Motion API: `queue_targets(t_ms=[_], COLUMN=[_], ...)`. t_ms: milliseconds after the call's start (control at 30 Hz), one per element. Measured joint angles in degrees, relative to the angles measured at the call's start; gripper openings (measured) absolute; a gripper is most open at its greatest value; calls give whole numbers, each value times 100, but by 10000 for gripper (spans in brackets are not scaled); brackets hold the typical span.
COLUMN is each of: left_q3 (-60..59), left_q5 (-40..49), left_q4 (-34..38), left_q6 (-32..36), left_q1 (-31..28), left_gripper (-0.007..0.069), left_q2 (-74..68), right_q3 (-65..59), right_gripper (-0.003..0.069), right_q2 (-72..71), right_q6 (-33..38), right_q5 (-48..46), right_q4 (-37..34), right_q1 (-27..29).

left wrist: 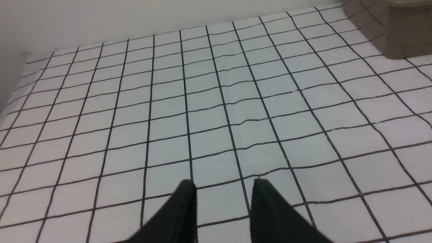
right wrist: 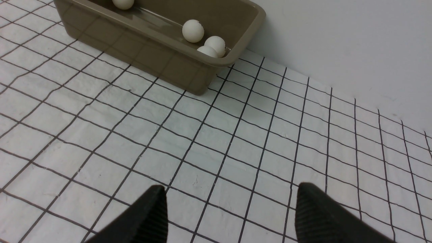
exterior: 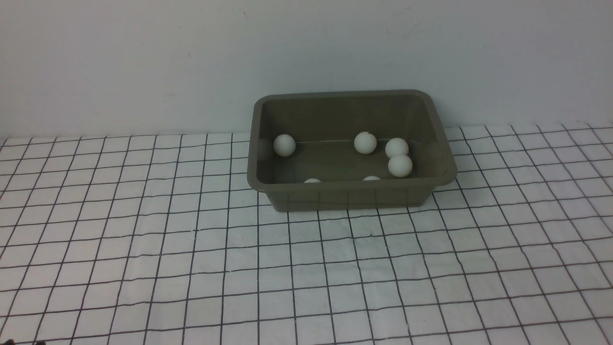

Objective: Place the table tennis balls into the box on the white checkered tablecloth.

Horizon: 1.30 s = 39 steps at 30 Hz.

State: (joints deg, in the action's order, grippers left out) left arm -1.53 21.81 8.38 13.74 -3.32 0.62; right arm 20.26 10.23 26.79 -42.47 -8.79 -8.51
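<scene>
Judging by looks, the balls (exterior: 400, 165) in the box (exterior: 352, 196) are light, smooth, roll-prone; pinch across the middle. Left gripper (left wrist: 223, 199) and right gripper (right wrist: 231, 206) stand apart, empty.

Left gripper (left wrist: 222, 206) hovers with its black fingers parted by a narrow gap, nothing between them; right gripper (right wrist: 229, 212) hangs with jaws spread wide, likewise empty.

six table tennis balls (exterior: 284, 144) visible; one box (exterior: 349, 195); one white checkered tablecloth (exterior: 191, 268); two hands (left wrist: 222, 206).
</scene>
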Motion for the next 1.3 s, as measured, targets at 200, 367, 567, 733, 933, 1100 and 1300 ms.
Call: queue_targets(t_ms=[200, 367, 567, 733, 933, 1100, 1300], left_q3=[0, 0, 0, 0, 0, 0, 0], left_q5=[0, 0, 0, 0, 0, 0, 0], left_q4=[0, 149, 249, 271, 276, 276, 277], left_q6=[0, -167, -210, -143, -42, 111, 116], left_q1=[0, 0, 0, 0, 0, 0, 0], left_gripper=[209, 209, 209, 209, 209, 209, 209], left_q2=[0, 0, 0, 0, 0, 0, 0], right_q3=[0, 0, 0, 0, 0, 0, 0], right_gripper=[463, 463, 463, 463, 463, 463, 463], right_q2=[0, 0, 0, 0, 0, 0, 0], right_q6=[0, 0, 0, 0, 0, 0, 0], right_q5=[0, 0, 0, 0, 0, 0, 0], right_q4=[0, 0, 0, 0, 0, 0, 0], right_q1=[0, 0, 0, 0, 0, 0, 0])
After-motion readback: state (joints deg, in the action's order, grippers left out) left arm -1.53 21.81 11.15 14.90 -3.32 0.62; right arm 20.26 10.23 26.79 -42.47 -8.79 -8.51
